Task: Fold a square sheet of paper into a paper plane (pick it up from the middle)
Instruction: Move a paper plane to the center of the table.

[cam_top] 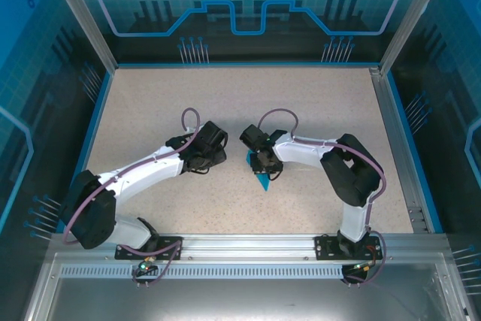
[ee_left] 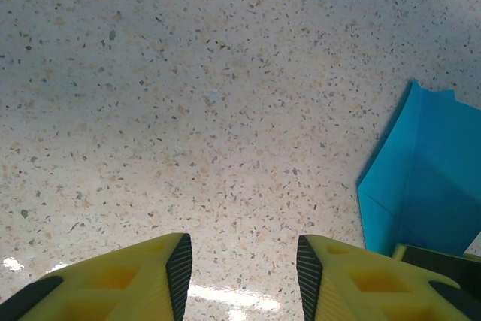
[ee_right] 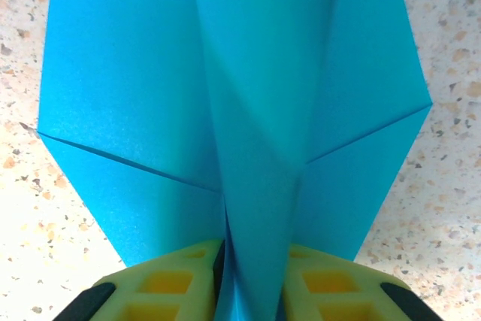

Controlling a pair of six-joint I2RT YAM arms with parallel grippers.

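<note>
The right claw (ee_right: 254, 280) gripped the paper plane (ee_right: 135, 73) by its raised centre fold, wings spreading ahead of it over the counter (ee_right: 451, 208). The left claw (ee_left: 240, 264) hung open and empty, the plane just right of it. It seemed the last crease was in hand; the next move likely called for pressing that ridge flat.

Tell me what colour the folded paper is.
The paper is plain cyan-blue, unmarked; the right wrist view shows it best.

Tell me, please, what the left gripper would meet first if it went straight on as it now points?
The left gripper, jaws open, would probably meet the bare speckled table first. The folded blue paper lies off that line, at the view's right.
</note>
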